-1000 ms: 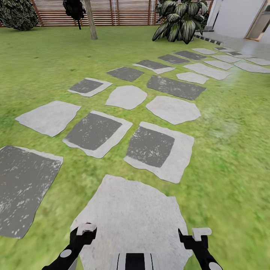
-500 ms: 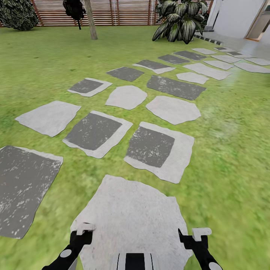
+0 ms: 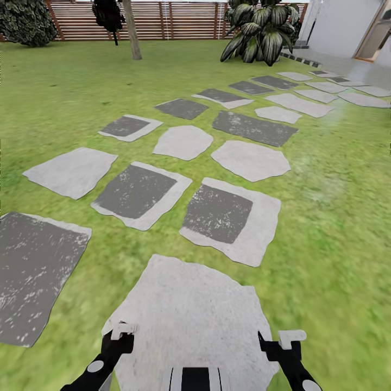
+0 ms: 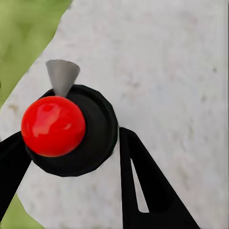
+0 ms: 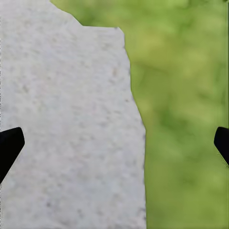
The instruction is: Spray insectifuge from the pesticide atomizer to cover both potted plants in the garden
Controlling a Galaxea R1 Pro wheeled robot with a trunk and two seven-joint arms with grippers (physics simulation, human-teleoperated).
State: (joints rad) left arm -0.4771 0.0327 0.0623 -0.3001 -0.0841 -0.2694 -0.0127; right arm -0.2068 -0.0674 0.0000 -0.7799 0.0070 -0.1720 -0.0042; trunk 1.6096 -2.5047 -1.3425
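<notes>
My left gripper (image 4: 71, 143) pinches the upright pesticide atomizer (image 4: 71, 131); my right gripper (image 5: 114, 143), frame bottom, gapes empty.

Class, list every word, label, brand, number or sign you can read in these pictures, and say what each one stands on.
None: no readable text shows in these pictures.
The pesticide atomizer, held in the left gripper, shows a plain red top and a black body with no label.
The stepping stones, fence and white wall bear no lettering.
</notes>
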